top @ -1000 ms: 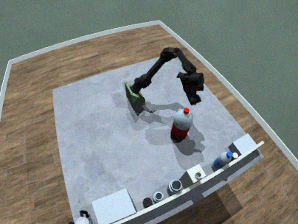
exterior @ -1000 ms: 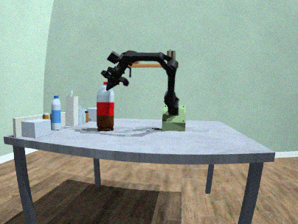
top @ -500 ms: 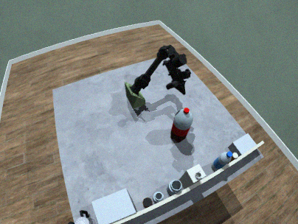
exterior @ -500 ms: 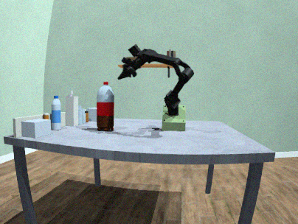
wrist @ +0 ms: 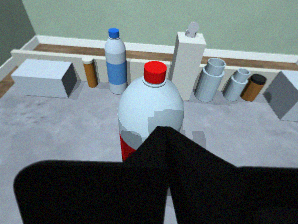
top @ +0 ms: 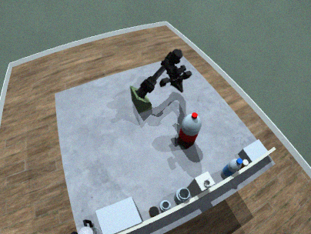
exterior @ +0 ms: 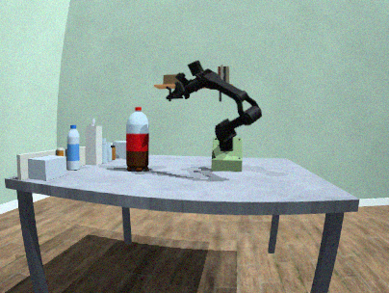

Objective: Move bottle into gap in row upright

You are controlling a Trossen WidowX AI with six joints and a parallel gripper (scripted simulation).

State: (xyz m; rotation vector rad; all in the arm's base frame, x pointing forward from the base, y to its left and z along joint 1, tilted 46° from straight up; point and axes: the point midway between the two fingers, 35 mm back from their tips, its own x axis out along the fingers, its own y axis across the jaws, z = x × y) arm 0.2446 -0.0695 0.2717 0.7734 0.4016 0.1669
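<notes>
Grey worktop: 1 big bottle upright, red cap up; gripper aloft, fingers fully closed, holding nothing.

We've got the bottle standing upright on its own out on the grey desk, a big soda bottle with a red cap, pale clear shoulders, a red label band and dark drink at the bottom. It sits well short of the row along the desk's far edge, and nothing is touching it. In the wrist view we see the gap right behind its cap, between the small blue-capped bottle and the tall white carton.
</notes>
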